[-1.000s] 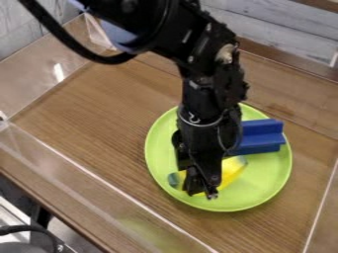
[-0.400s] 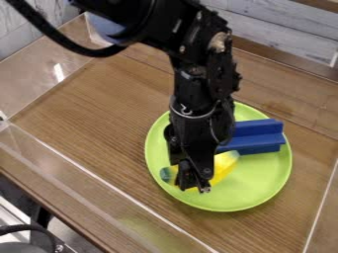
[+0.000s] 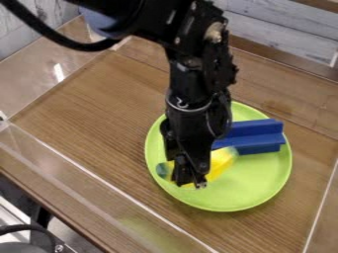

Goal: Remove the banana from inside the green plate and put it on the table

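The lime-green plate [image 3: 259, 184] lies on the wooden table [image 3: 93, 109] at the right front. My black gripper [image 3: 195, 176] points straight down over the plate's left half. It is shut on the small yellow banana [image 3: 223, 161]. The banana's dark green tip [image 3: 161, 169] sticks out to the left of the fingers. The banana hangs just over the plate's surface, still within the rim. The arm hides the middle of the banana.
A blue rectangular block [image 3: 260, 135] lies on the plate's far right part, close behind the banana. Clear acrylic walls [image 3: 53, 178] border the table in front and at the sides. Bare wood stretches left of the plate.
The gripper and the banana in it sit slightly higher and further left than a second ago. The plate and the blue block have not moved.
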You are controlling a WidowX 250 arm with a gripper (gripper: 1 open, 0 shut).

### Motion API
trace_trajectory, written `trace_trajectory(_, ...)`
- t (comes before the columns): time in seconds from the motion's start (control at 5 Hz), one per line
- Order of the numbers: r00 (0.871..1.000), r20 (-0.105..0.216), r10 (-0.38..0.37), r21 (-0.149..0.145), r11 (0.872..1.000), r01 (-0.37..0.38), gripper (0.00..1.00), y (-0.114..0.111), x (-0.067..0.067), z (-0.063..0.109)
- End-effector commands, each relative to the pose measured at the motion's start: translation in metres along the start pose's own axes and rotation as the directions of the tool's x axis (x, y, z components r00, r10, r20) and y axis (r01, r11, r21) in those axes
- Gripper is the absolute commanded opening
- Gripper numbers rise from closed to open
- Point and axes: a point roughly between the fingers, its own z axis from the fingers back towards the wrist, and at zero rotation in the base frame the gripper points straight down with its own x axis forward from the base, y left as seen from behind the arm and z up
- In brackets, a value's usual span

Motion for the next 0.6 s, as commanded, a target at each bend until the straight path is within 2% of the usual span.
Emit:
trace_trajectory(0.0,0.998,0.055,0.012,0.029,0.999,-0.014,0.0,0.0091,0.0077,0.0189)
trace_trajectory(0.4,0.998,0.055,0.014,0.03,0.999,-0.015,0.0,0.0119,0.004,0.0262)
